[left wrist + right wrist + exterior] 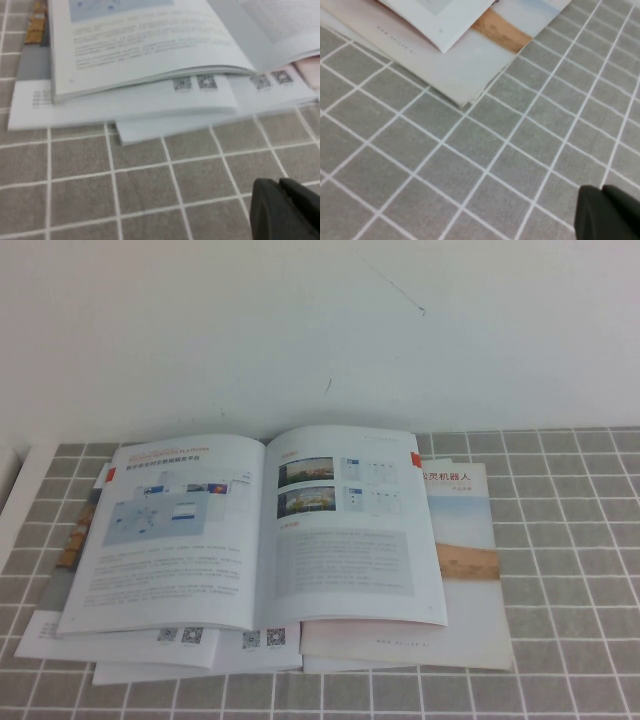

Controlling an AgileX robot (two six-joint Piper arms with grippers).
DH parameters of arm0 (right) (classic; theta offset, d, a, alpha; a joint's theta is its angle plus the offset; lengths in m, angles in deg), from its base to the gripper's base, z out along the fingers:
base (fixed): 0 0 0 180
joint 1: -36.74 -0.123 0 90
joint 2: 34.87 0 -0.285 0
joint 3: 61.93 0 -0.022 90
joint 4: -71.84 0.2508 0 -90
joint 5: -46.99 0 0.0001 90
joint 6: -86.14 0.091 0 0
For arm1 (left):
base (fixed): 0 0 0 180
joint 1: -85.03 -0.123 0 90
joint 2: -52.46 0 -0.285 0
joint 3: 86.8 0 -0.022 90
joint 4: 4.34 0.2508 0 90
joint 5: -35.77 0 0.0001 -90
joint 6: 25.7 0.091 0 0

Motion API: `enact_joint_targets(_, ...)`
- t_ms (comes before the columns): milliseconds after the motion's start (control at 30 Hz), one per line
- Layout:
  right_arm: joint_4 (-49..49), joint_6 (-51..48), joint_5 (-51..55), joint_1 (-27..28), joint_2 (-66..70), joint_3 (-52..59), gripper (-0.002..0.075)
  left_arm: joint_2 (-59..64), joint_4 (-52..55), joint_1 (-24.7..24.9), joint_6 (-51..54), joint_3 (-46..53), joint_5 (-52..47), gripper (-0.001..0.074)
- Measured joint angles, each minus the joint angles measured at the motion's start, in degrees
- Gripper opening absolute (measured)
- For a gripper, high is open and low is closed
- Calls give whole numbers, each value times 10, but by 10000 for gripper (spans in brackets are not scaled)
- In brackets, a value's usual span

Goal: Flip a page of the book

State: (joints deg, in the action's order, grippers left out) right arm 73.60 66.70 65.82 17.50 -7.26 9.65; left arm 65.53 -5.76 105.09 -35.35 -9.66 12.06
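Left end effector (285,210) and right end effector (607,215) hover over bench (560,640) near the book (260,530); finger state unreadable. Risk: glossy page (170,530) slips, or several lift together.

Neither arm shows in the high view. The left end effector (285,210) appears only as a dark blurred tip cut off by the edge of its wrist view, and the right end effector (610,212) likewise; finger state is unreadable on both. Ahead of the left one, the book (145,45) runs out of view and covers most of the QR-code booklets (150,100), its text too small to read
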Motion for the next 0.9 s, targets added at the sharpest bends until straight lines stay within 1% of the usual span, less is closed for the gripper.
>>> enact_joint_targets(67,-23,0,-47,0,0,29,-1,-6,-19,0,-7,4,21,-4)
enact_joint_targets(167,-35,0,-69,0,0,64,-1,-11,-34,0,-13,7,40,-4)
enact_joint_targets(367,-44,-23,-47,0,0,72,-1,-11,-39,0,-15,7,41,-4)
enact_joint_targets(633,-44,-28,-40,0,-18,72,-1,-17,-39,-3,-15,7,41,-4)
enact_joint_targets(700,-44,-28,-38,0,-46,72,-1,-39,-41,-15,-15,7,41,-4)
enact_joint_targets(800,-44,-28,-32,9,-110,72,-1,-57,-42,-48,-15,7,44,-4)
enact_joint_targets(900,-44,-28,-25,56,-168,72,-1,-60,-43,-85,-15,8,45,-4)
